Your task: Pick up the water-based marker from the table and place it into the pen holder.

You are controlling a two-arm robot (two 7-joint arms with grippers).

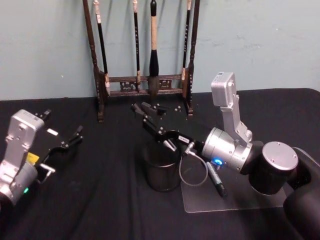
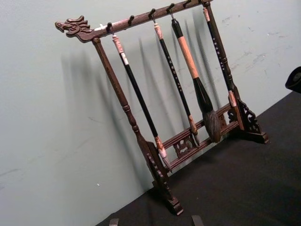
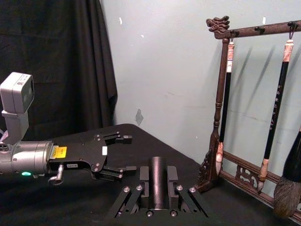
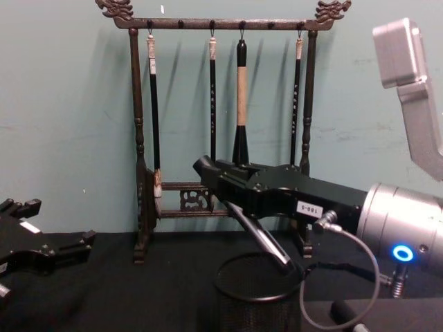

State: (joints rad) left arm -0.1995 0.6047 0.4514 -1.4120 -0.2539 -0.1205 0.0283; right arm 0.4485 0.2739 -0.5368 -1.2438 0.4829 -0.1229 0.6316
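My right gripper reaches over the pen holder, a small black mesh cup on the black table. It is shut on a black marker, which sits between the pads. In the chest view the marker slants down from the gripper, and its lower end is at the holder's mouth. Another dark marker lies flat on the greyer patch under the right arm. My left gripper rests open and empty at the far left.
A tall dark wooden brush rack hung with several calligraphy brushes stands just behind the holder, against the pale wall. A grey cable loop hangs from the right arm beside the holder. Bare cloth lies between the left gripper and the holder.
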